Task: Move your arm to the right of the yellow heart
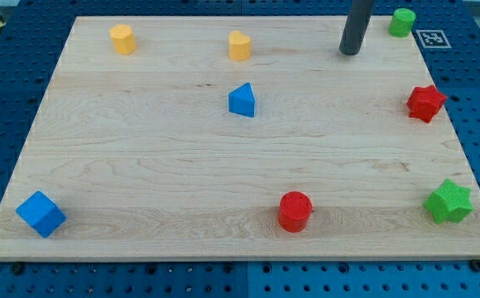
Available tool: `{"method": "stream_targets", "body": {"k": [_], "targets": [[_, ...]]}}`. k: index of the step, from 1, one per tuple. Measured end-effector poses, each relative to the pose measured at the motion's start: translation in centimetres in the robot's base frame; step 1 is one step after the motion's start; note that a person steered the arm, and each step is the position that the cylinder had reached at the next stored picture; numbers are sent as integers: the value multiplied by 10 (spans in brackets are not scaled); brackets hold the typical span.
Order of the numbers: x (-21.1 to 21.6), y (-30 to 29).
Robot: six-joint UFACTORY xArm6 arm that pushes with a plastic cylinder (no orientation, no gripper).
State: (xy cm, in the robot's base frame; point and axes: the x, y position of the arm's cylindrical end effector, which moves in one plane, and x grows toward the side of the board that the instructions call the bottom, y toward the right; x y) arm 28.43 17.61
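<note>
The yellow heart (239,45) stands near the view's top edge of the wooden board (141,165), a little left of the middle. My tip (350,52) rests on the board well to the view's right of the heart, at about the same height in the view, and touches no block. The dark rod rises from the tip out of the view's top. A green cylinder (402,22) stands to the tip's upper right.
A yellow hexagon (122,39) is at the top left. A blue triangle (242,100) sits just below the heart. A red star (425,103) and a green star (448,201) are along the right edge. A red cylinder (295,210) and a blue cube (40,213) are near the bottom.
</note>
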Motion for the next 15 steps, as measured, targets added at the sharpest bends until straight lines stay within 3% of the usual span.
{"method": "stream_targets", "body": {"k": [15], "targets": [[27, -31]]}}
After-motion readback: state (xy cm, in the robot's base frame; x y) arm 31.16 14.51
